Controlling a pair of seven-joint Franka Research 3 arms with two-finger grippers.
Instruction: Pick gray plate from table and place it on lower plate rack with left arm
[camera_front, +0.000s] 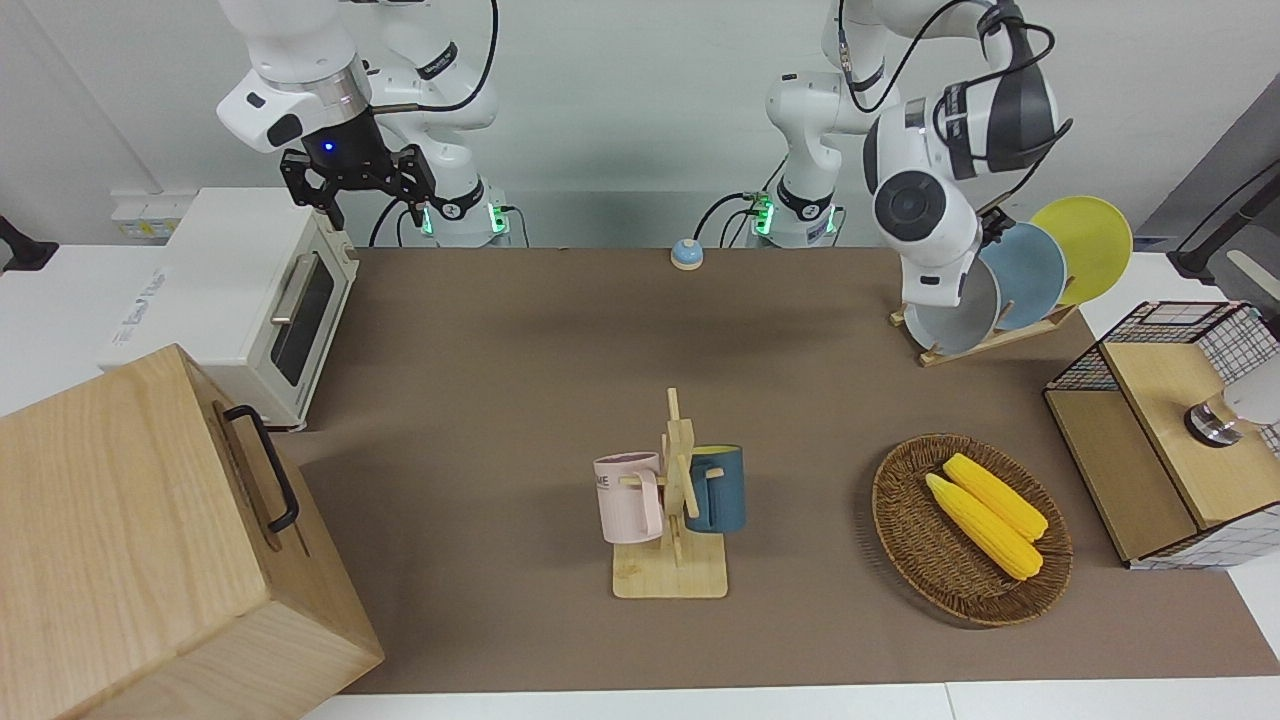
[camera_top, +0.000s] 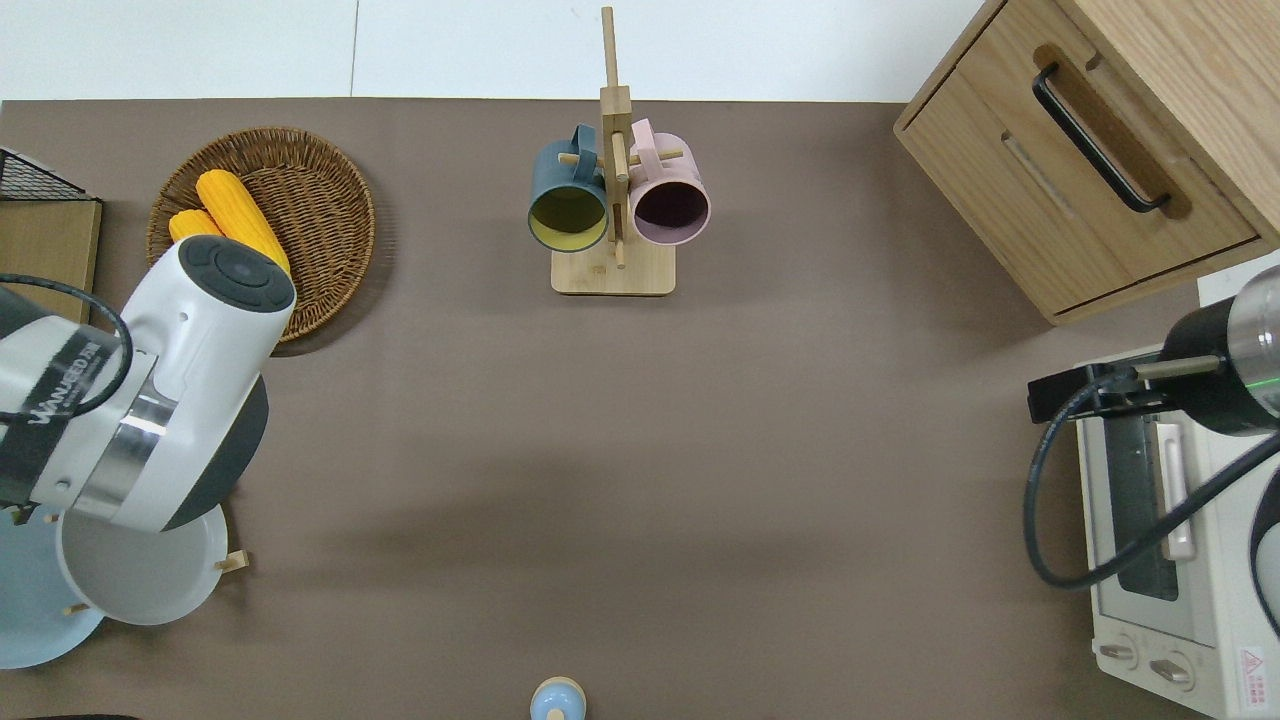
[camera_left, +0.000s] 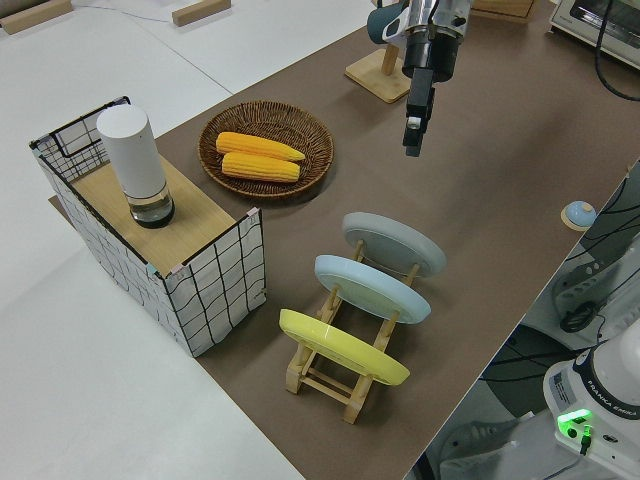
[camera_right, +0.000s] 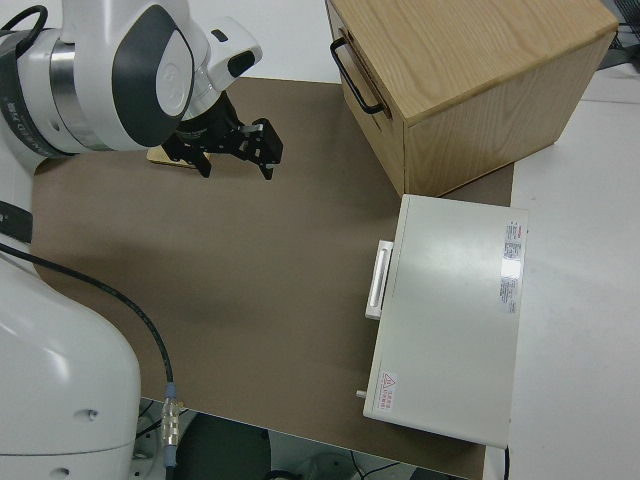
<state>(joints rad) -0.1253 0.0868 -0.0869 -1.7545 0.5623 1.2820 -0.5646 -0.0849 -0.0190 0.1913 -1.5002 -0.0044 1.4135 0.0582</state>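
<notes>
Gray plate (camera_left: 394, 243) stands tilted in the lower plate rack (camera_left: 335, 368), in the slot nearest the worktop (camera_top: 640, 430) centre, with the light-blue plate (camera_left: 372, 288) and then the yellow plate (camera_left: 342, 347) next along the rack. In the overhead view the rack sits at 8 o'clock of the worktop. Left jaws (camera_left: 413, 128) hang raised, clear of the plate, empty; whether they are parted cannot be told. Right arm parked, right jaws (camera_front: 358, 187) spread wide and empty.

Pale gray plate (camera_left: 394, 243), light-blue plate (camera_left: 372, 288) and yellow plate (camera_left: 343, 347) on the light-wood rack (camera_left: 322, 376). Brown table (camera_front: 500, 400), yellow corn (camera_front: 985, 515) in a dark woven basket (camera_front: 905, 545).
</notes>
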